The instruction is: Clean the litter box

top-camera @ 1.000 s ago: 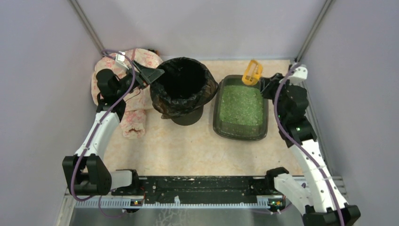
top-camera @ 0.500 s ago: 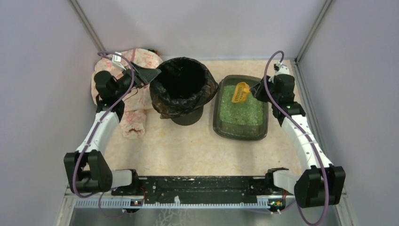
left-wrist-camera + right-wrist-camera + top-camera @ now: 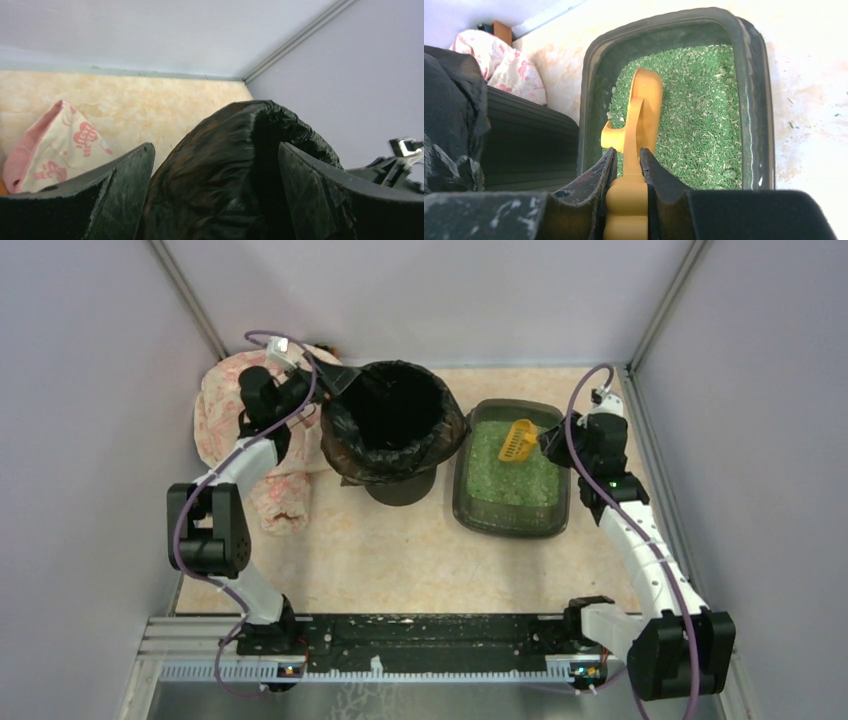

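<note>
Well within litter box (image 3: pixel 754 100) walls, right hand (image 3: pixel 626 156) grips scoop (image 3: pixel 645 107) (left hand (image 3: pixel 214 150) wide astride bin (image 3: pixel 227 192) rim).

Overhead, two wrist close-ups; shared bin (image 3: pixel 343 438)

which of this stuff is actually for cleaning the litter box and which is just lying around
For the job: litter box, yellow scoop held by the right tool, black-bagged bin.
Lying about: pink patterned cloth left of the bin.

Yellow scoop (image 3: pixel 642 110) tight between right gripper (image 3: pixel 628 153) fingers, over green granules (image 3: pixel 704 115) in the litter box (image 3: pixel 589 90).
</note>
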`<state>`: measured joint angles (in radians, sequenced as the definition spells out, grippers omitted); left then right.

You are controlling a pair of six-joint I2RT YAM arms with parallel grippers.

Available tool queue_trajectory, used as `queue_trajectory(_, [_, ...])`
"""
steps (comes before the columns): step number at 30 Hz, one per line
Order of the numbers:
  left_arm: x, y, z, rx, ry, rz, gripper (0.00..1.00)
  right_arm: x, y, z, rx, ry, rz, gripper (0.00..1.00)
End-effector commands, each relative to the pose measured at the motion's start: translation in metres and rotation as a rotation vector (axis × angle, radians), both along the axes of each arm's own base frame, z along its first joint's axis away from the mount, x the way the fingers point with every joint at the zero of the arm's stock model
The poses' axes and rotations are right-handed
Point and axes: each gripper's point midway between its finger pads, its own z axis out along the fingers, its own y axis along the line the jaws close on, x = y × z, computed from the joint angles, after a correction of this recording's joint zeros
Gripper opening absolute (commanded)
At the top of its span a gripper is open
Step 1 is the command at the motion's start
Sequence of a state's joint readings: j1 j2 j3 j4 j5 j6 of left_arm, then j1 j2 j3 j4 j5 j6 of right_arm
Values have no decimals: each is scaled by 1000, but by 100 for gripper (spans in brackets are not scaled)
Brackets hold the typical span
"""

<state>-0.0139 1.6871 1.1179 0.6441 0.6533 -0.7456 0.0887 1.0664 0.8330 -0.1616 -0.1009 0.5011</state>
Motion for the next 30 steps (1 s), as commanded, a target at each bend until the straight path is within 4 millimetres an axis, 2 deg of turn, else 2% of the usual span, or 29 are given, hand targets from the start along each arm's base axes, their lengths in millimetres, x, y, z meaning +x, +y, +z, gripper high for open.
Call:
queue_trajectory(1, [4, -36, 47, 168, -142, 56, 99, 1, -17, 63, 15, -114, -107, 0])
queue_trajectory(3, [9, -43, 54, 200, -138, 62, 99, -1, -23, 66, -11, -112, -132, 0])
queue_trajectory(7, [20, -38, 65, 171, -115, 115, 99, -6, -29, 63, -80, -61, -128, 0])
queue_trajectory(14, [15, -22, 67, 254, -133, 189, 99, -28, -28, 33, -106, 67, -94, 0])
queue_trajectory(18, [21, -20, 90, 241, -167, 214, 99, -47, -30, 25, -116, 119, -94, 0])
queue_trajectory(21, [33, -25, 102, 186, -171, 211, 98, -59, -32, 16, -126, 167, -93, 0])
queue_trajectory(24, [42, -40, 105, 82, -166, 143, 96, -69, -29, 0, -129, 225, -70, 0])
queue_trajectory(27, [41, -53, 107, 12, -164, 99, 95, -71, -22, -12, -106, 233, -35, 0])
queue_trajectory(30, [38, -60, 107, 19, -173, 91, 96, -69, -17, -21, -88, 242, -12, 0])
